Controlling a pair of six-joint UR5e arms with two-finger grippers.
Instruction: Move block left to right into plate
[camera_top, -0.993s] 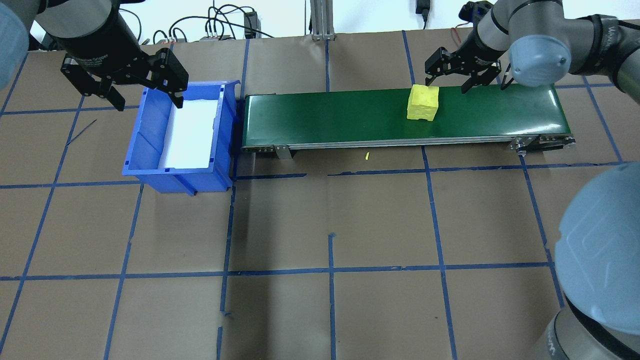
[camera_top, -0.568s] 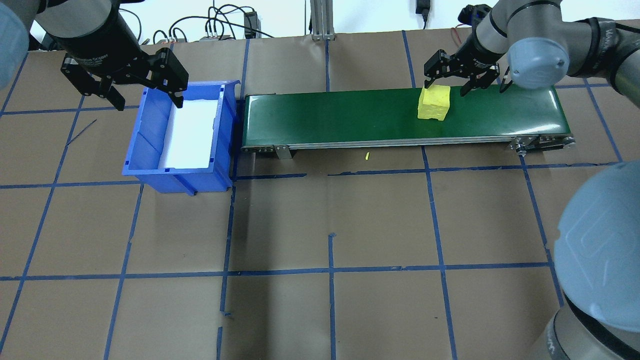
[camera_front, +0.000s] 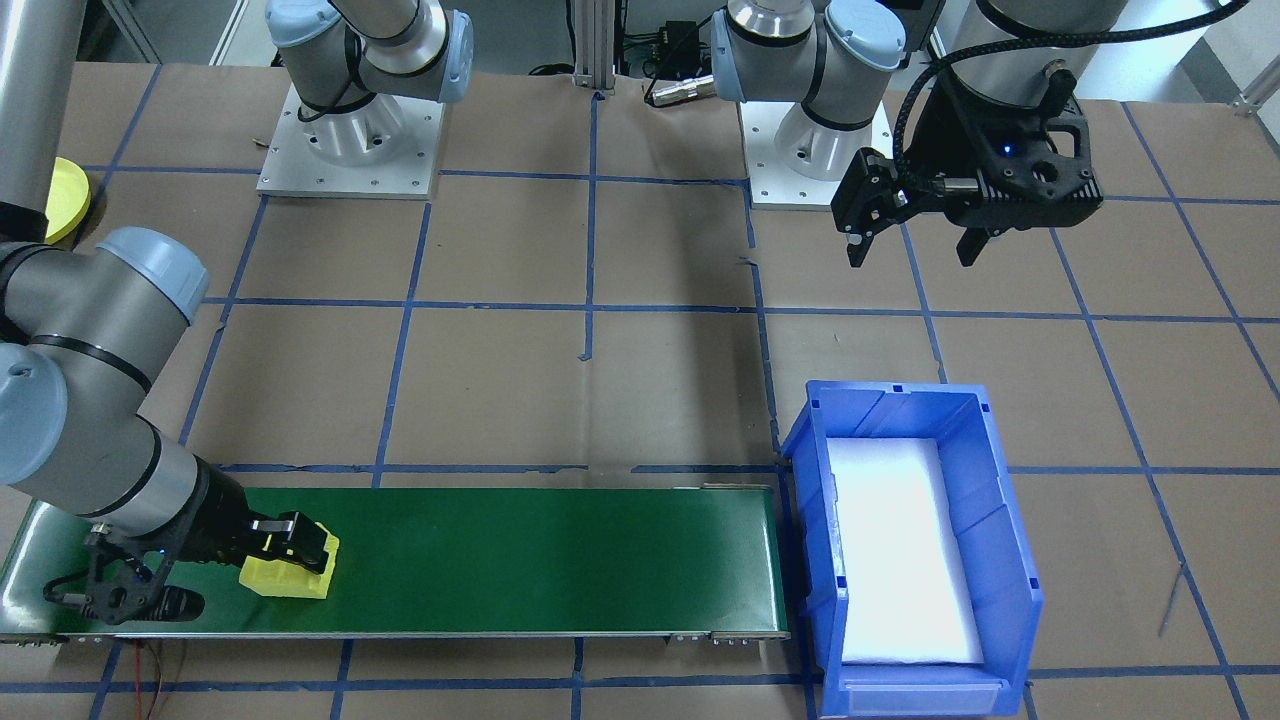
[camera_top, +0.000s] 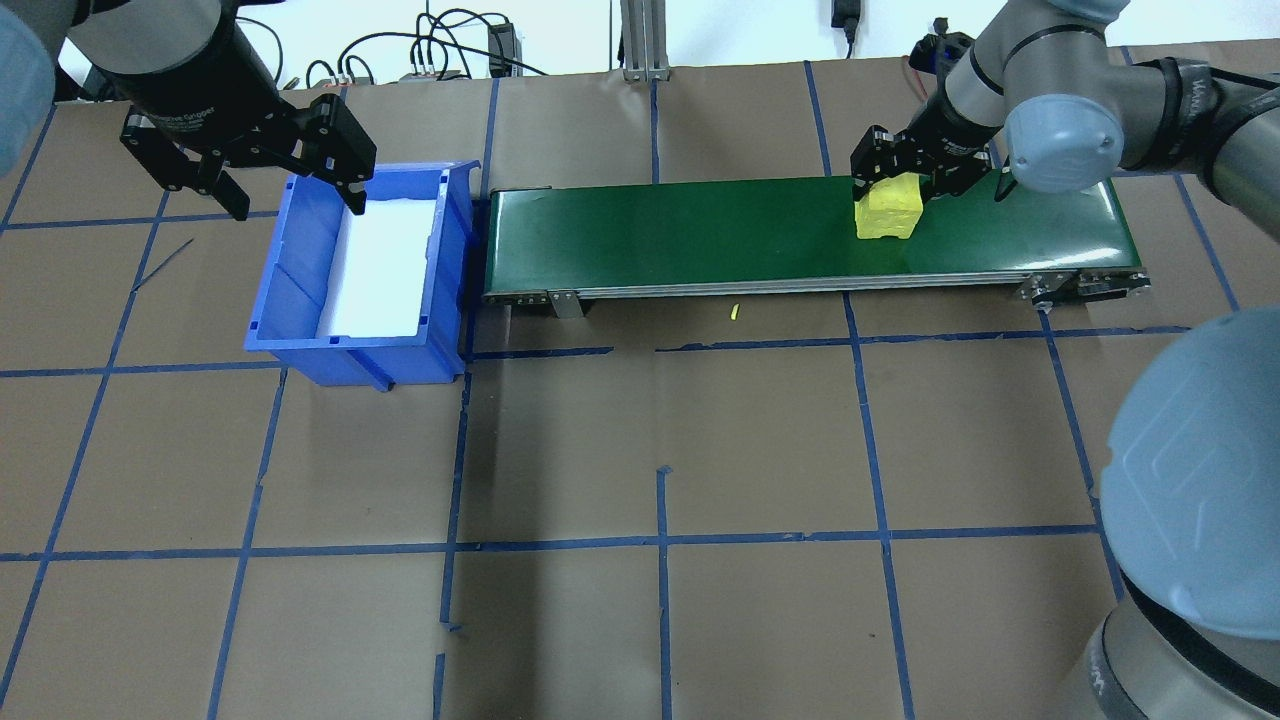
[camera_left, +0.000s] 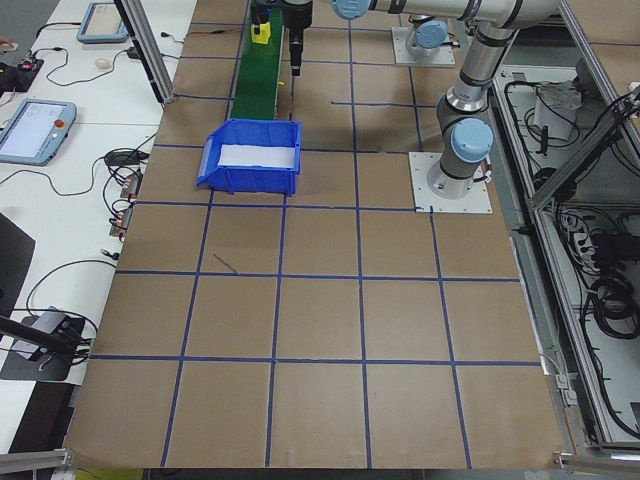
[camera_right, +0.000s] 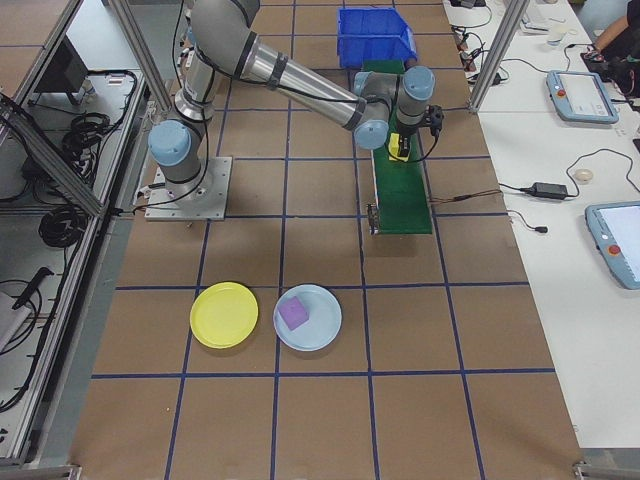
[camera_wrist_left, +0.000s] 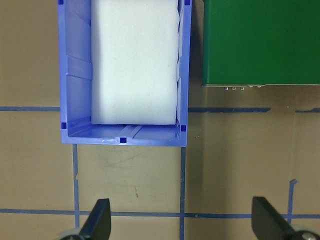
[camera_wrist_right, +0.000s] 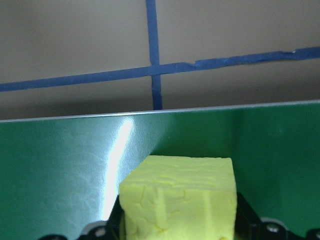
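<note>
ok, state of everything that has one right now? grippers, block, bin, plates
left gripper: open, empty, hanging by the bin.
right gripper: fingers around the yellow block, whether it is clamped is unclear.
yellow block: resting on the green conveyor belt, upright.
blue bin: holds only a white foam pad.
yellow plate: empty.
light blue plate: holds a purple block.

A brown paper-covered worktop (camera_top: 640, 450) is divided into squares by blue tape lines (camera_top: 660, 540). White side tables (camera_right: 560, 200) along its edge carry tablets (camera_right: 615, 240) and loose cables (camera_top: 440, 45), and aluminium frame posts (camera_left: 145, 50) rise at its corners.
</note>
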